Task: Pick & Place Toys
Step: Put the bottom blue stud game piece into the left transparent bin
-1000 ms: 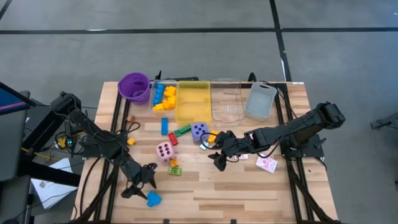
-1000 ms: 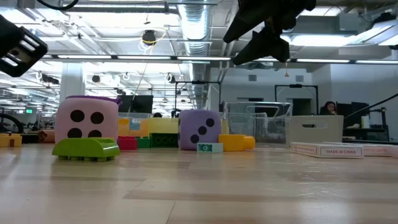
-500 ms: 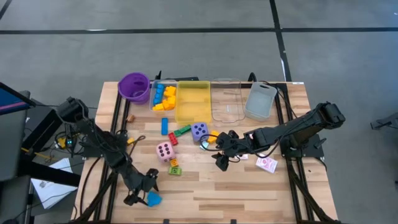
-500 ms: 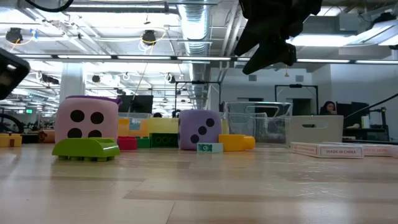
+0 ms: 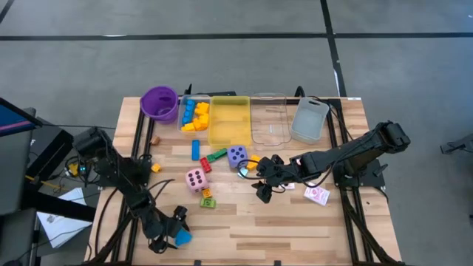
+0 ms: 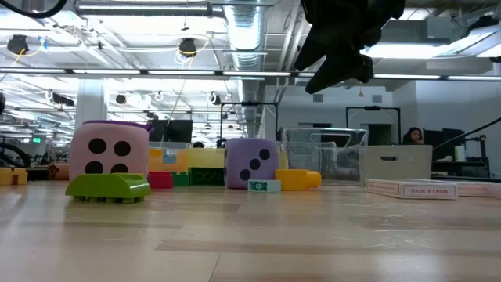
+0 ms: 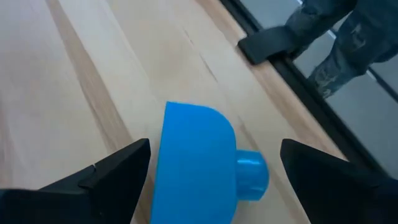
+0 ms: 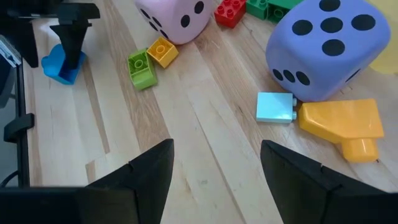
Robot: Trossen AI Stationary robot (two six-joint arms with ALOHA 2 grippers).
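— Where is the left tool point(image 5: 168, 230), and how wide is it?

— Low at the near left corner of the tabletop point(image 5: 295, 229), fingers spread wide with nothing clasped. The blue block point(image 7: 198, 167) lies between them in the left wrist view; whether they touch it I cannot tell.

— Which way does that block lie?

— Flat on the wood, its round stud pointing toward the tabletop's edge, which runs just beside it. Bare wood lies open on the block's other side.

— And the right tool point(image 5: 263, 189)?

— Hanging above mid-tabletop, fingers parted, empty. Below it sit the purple die point(image 8: 324, 46), a light blue piece point(image 8: 275, 107) and a yellow block point(image 8: 342, 124), close together. The pink die point(image 5: 196, 179) stands well apart from the blue block.
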